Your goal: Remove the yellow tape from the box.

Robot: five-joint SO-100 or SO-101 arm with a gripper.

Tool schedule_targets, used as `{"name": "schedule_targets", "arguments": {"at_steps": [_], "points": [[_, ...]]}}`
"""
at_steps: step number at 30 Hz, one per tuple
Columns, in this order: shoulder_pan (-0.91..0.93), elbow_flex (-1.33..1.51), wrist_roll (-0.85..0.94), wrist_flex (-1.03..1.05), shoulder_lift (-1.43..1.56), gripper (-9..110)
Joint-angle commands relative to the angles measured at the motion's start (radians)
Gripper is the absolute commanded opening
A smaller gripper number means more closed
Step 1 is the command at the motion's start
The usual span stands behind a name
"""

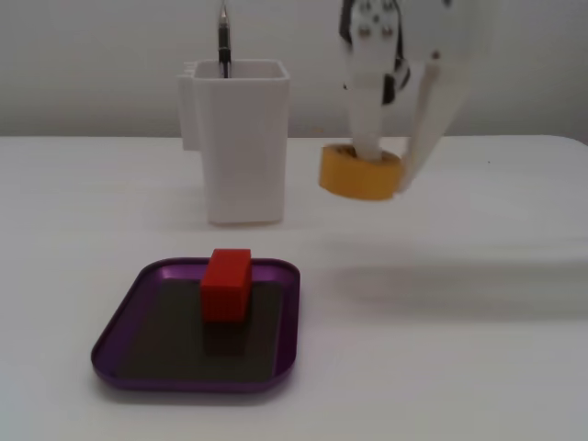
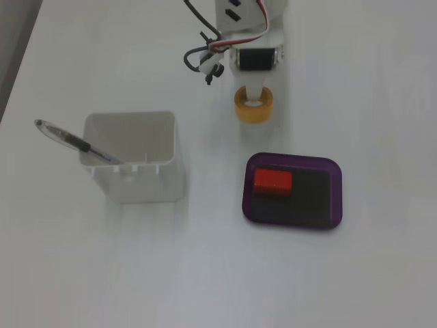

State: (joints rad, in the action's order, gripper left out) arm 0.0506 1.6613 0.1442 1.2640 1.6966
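The yellow tape (image 1: pixel 354 176) is held clear of the table, outside the box and to the right of the white container in a fixed view. My gripper (image 1: pixel 386 170) is shut on it, with one finger down through the core and the other against the outer wall. From above, the yellow tape (image 2: pixel 242 111) hangs under the gripper (image 2: pixel 254 97), just beyond the box's far rim. The box (image 1: pixel 119 317) is a purple tray with a dark floor, and it also shows from above (image 2: pixel 293 159). It holds only a small red block (image 1: pixel 226 283).
A tall white square container (image 1: pixel 241 138) stands behind the box, with a pen (image 1: pixel 222 41) leaning in it; from above, the container (image 2: pixel 136 167) is left of the box. The red block (image 2: pixel 272 182) lies in the tray's left part.
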Motion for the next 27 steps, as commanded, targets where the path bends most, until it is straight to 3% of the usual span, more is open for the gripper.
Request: {"name": "schedule_targets", "arguments": {"at_steps": [1,7,13,19,27], "points": [[0.006,0.267,0.006,-0.161,0.143,-1],[0.006,0.537,0.006,-0.357,0.212,-1],[0.000,0.594,0.006,-0.423,0.212,0],[-0.005,0.578,0.005,-0.390,0.229,7],[-0.006,0.339,-0.006,-0.123,0.385,13]]}}
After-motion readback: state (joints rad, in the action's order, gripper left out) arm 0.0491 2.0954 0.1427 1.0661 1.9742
